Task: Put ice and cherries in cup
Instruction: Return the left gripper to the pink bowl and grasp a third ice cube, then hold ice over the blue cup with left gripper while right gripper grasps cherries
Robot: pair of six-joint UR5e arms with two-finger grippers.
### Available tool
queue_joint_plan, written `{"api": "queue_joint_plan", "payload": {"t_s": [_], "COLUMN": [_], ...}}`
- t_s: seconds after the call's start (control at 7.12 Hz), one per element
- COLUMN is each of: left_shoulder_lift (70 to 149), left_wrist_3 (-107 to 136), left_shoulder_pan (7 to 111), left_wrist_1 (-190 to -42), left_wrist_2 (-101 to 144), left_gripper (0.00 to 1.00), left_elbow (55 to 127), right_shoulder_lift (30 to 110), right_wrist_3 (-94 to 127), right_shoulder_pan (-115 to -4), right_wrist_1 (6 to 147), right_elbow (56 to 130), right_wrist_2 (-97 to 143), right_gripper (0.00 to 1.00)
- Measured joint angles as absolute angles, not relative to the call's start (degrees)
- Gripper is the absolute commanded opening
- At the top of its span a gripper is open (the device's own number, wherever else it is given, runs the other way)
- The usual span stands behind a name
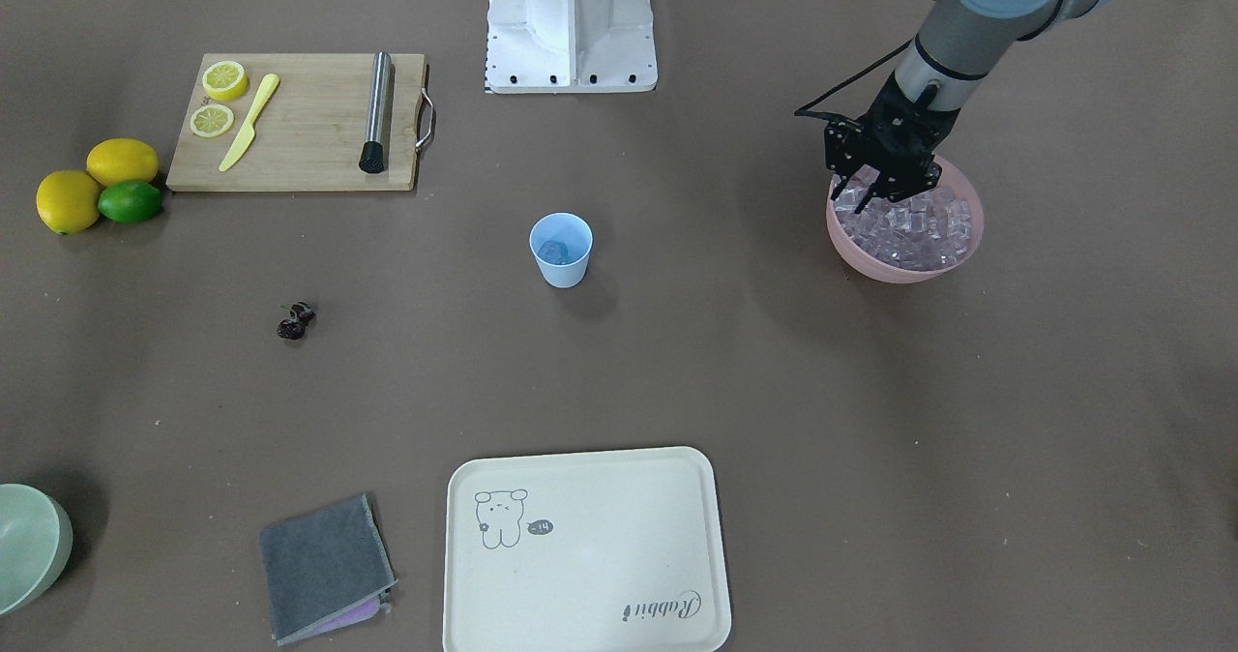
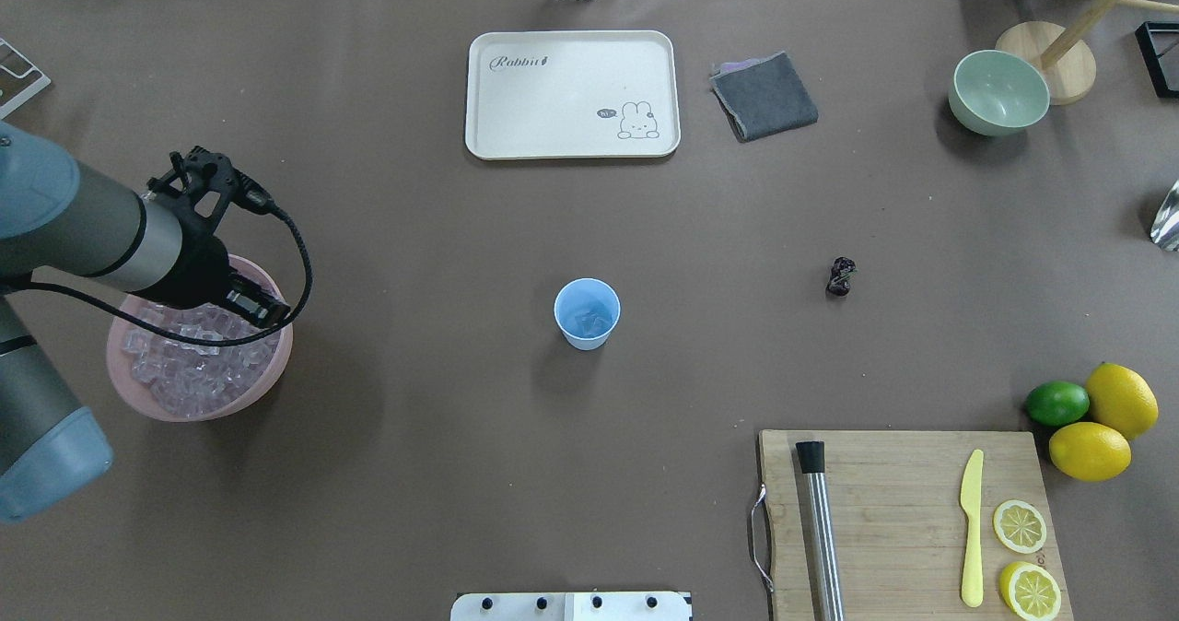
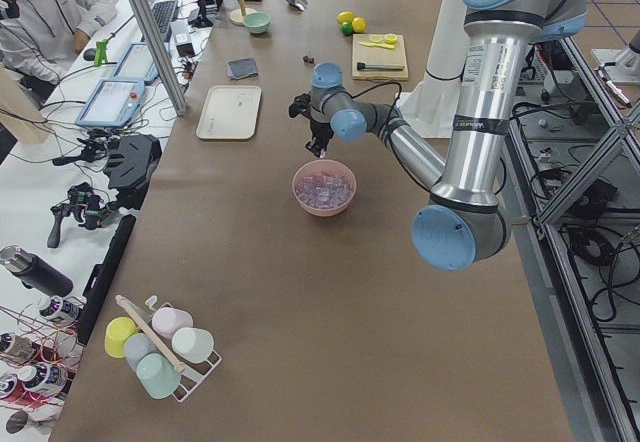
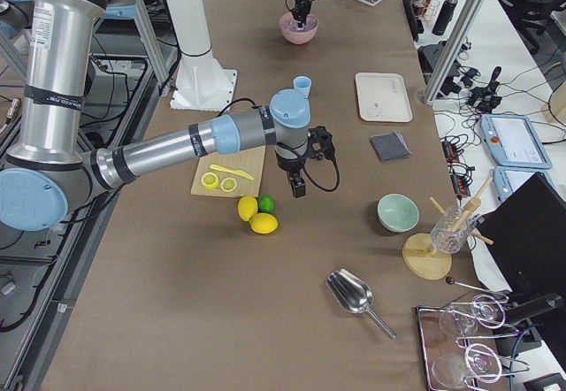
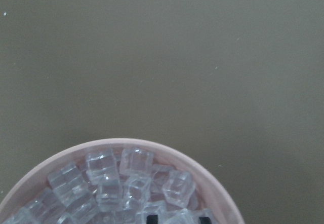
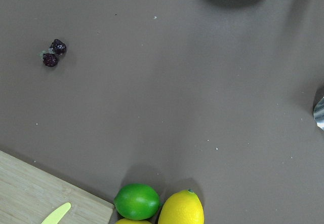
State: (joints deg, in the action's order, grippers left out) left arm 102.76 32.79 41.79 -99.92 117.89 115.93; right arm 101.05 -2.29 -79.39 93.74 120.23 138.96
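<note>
The light blue cup (image 2: 587,313) stands upright mid-table with an ice cube in it; it also shows in the front view (image 1: 561,251). Many ice cubes (image 1: 914,231) fill the pink bowl (image 1: 899,270). My left gripper (image 1: 882,197) is mostly closed, its fingertips (image 5: 150,217) above the ice (image 5: 121,178) in the bowl. The dark cherries (image 2: 840,276) lie on the table right of the cup, and show in the right wrist view (image 6: 54,52). My right gripper (image 4: 296,183) hangs above the lemons; I cannot tell whether it is open.
A cutting board (image 2: 903,510) holds a steel muddler (image 2: 820,529), a yellow knife (image 2: 972,529) and lemon halves. Two lemons and a lime (image 2: 1057,403) lie beside it. A cream tray (image 2: 571,94), a grey cloth (image 2: 764,96) and a pale green bowl (image 2: 999,91) sit at the far side.
</note>
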Motion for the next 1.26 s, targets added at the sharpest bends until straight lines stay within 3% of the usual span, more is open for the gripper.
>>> {"api": "queue_joint_plan", "payload": {"t_s": [0.56, 0.98, 1.12, 1.26], "left_shoulder_lift": [126.1, 135.3, 136.5, 137.4], "left_wrist_3": [54.8, 61.1, 62.1, 62.5], "left_shoulder_pan": [32.8, 29.4, 29.1, 28.9], "left_wrist_1": [-93.2, -95.1, -96.3, -96.9], "left_wrist_2": [113.0, 108.1, 107.2, 106.6], "left_gripper": [0.00, 0.00, 0.22, 0.79], "left_elbow": [105.8, 95.6, 93.5, 91.9], "right_shoulder_lift": [94.2, 84.6, 82.3, 80.8], "right_wrist_3": [11.4, 24.0, 25.5, 26.0], "right_shoulder_pan": [-70.5, -59.4, -57.2, -55.7], "right_wrist_1": [93.7, 93.7, 93.7, 93.6], "right_elbow": [119.8, 116.2, 114.4, 113.0], "right_wrist_2": [137.0, 131.2, 130.1, 129.3], "right_gripper": [0.99, 0.99, 0.99, 0.98]}}
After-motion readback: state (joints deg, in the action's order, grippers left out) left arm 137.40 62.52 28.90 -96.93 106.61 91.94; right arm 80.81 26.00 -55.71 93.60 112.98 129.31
